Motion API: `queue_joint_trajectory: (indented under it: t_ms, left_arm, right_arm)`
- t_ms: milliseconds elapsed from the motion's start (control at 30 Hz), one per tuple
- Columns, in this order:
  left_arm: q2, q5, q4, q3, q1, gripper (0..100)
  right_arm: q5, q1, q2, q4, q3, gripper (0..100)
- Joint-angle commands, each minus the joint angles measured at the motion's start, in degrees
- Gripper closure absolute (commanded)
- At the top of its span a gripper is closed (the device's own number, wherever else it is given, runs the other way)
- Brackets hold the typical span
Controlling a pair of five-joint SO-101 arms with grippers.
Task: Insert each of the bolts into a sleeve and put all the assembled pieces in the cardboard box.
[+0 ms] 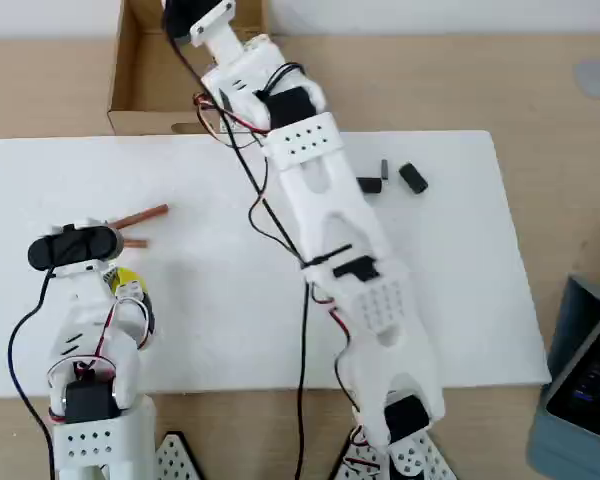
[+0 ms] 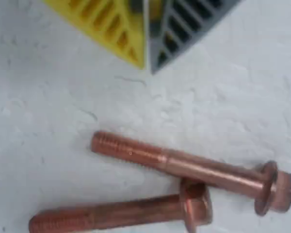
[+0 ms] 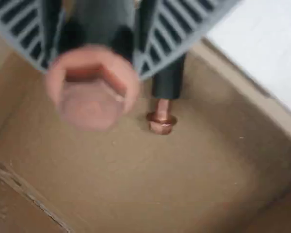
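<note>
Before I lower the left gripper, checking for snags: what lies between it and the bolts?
Left wrist view: bare white mat between left gripper and bolts.

copper bolts (image 1: 140, 220): touching, left on white mat (image 1: 210, 310)
black sleeves (image 1: 412, 178): right on mat
cardboard box (image 1: 130, 90): behind mat
sleeved copper bolt (image 3: 161, 120): in box
second sleeved bolt (image 3: 92, 92): in right pincer (image 3: 94, 65), above box

The wooden tabletop (image 1: 550, 100) is light brown and plain. A large white sheet (image 1: 210, 320) lies over its middle part, and bare wood shows along the far, near and right edges. Seen close, the sheet looks slightly rough. A grey-blue box (image 1: 580, 400) with a dark top stands at the near right corner. A small round grey disc (image 1: 595, 78) lies near the far right corner. Beyond the far edge runs a pale strip (image 1: 430, 15). The light is soft and even.
</note>
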Motion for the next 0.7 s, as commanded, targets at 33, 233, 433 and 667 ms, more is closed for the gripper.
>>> queue_joint_trajectory:
  t_ms: [33,233,433,667]
  left_arm:
    - [-0.40,-0.35,0.18,0.79,-0.35,100]
    - [-0.40,-0.35,0.18,0.79,-0.35,100]
    - [-0.40,-0.35,0.18,0.79,-0.35,100]
    - [-0.40,-0.44,0.18,0.79,-0.35,100]
  right_arm:
    - [2.55,0.75,11.03,-1.76,-19.30,98.9]
    - [5.19,0.75,23.96,-1.76,-33.63,98.9]
    - [6.07,0.84,27.12,-1.76,-36.09,98.5]
    - [6.07,0.84,27.38,-1.41,-36.09,83.0]
